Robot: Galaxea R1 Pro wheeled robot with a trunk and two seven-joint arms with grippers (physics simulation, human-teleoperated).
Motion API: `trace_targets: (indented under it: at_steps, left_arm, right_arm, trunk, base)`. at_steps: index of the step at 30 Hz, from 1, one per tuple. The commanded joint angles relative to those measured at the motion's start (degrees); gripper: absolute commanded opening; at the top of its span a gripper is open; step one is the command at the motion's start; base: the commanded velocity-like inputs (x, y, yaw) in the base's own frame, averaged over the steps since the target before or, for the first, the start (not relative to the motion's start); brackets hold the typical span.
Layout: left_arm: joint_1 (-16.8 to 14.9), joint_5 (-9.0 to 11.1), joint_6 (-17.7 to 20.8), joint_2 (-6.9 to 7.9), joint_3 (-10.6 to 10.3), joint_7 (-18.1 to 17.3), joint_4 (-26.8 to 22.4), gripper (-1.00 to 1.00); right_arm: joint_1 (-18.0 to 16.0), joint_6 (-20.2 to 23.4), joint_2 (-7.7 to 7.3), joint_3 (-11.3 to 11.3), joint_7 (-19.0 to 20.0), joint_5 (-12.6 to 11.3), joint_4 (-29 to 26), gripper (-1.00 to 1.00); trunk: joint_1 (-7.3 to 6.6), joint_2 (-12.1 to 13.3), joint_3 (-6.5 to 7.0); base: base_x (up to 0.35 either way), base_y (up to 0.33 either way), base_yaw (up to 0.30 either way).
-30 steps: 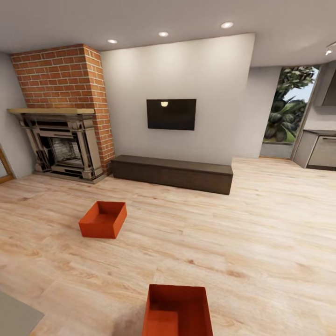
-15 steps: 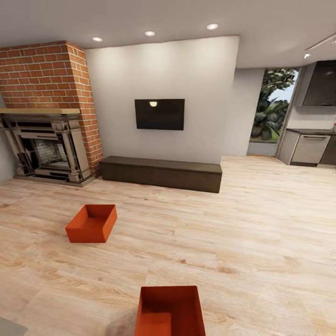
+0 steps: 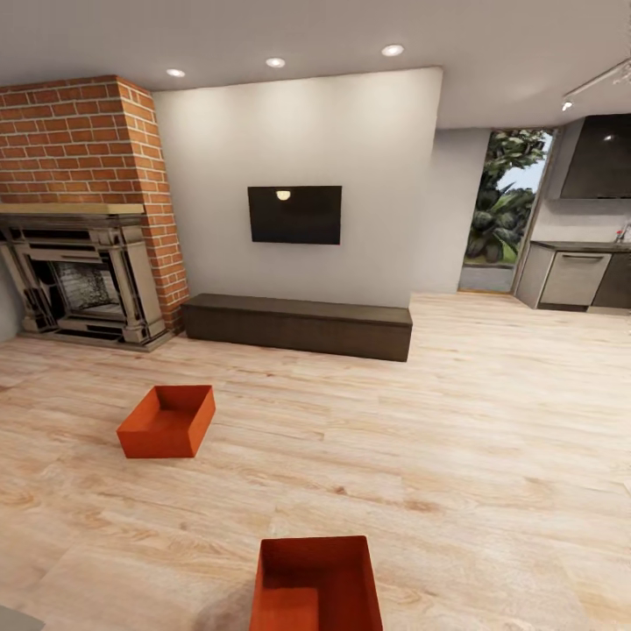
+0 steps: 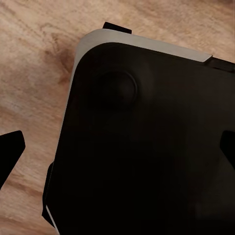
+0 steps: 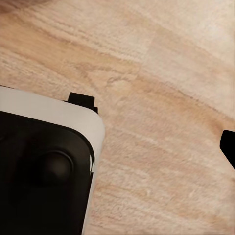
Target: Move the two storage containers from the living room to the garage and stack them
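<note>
Two orange-red open-top storage containers stand on the light wood plank floor of the living room. The farther container [image 3: 166, 422] sits left of centre, in front of the fireplace. The nearer container [image 3: 317, 585] lies at the bottom edge of the head view, cut off by the frame. In the left wrist view, my left gripper [image 4: 117, 149] hangs open over the robot's dark base [image 4: 147, 147], its fingertips [image 4: 10, 152] far apart. My right gripper [image 5: 117, 147] is also open above the wood floor, with one fingertip [image 5: 228, 145] at the picture's edge. Neither gripper holds anything.
A red brick fireplace [image 3: 79, 210] stands at the left, a wall TV [image 3: 294, 214] above a long dark low bench [image 3: 298, 326] at the centre. At the right, a glazed opening [image 3: 499, 210] and kitchen cabinets [image 3: 578, 279]. Open plank floor stretches to the right.
The whole head view has shifted: the camera turned right, so fireplace, TV and far container slid left in the picture. The containers have not moved on the floor.
</note>
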Motion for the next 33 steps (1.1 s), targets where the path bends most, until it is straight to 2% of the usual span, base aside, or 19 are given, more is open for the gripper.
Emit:
trace_targets:
  at_steps: [1, 12, 33]
  left_arm:
    - [-0.01, 0.24, -0.12, 0.00, 0.00, 0.01, -0.01, 1.00]
    - [-0.01, 0.24, -0.12, 0.00, 0.04, 0.01, -0.01, 1.00]
    - [-0.01, 0.33, -0.06, 0.07, 0.09, 0.00, -0.08, 1.00]
  right_arm:
    - [-0.07, -0.22, 0.00, 0.25, -0.35, 0.50, 0.17, 1.00]
    - [-0.07, -0.24, -0.39, 0.53, -0.36, 0.67, 0.17, 1.00]
    - [-0.07, -0.22, 0.13, 0.06, 0.08, 0.61, 0.17, 1.00]
  trunk:
    - [0.00, -0.03, -0.05]
    - [0.00, -0.03, -0.05]
    - [0.00, -0.03, -0.09]
  base:
    - [0.000, 0.000, -0.037]
    - [0.000, 0.000, -0.006]
    - [0.000, 0.000, 0.000]
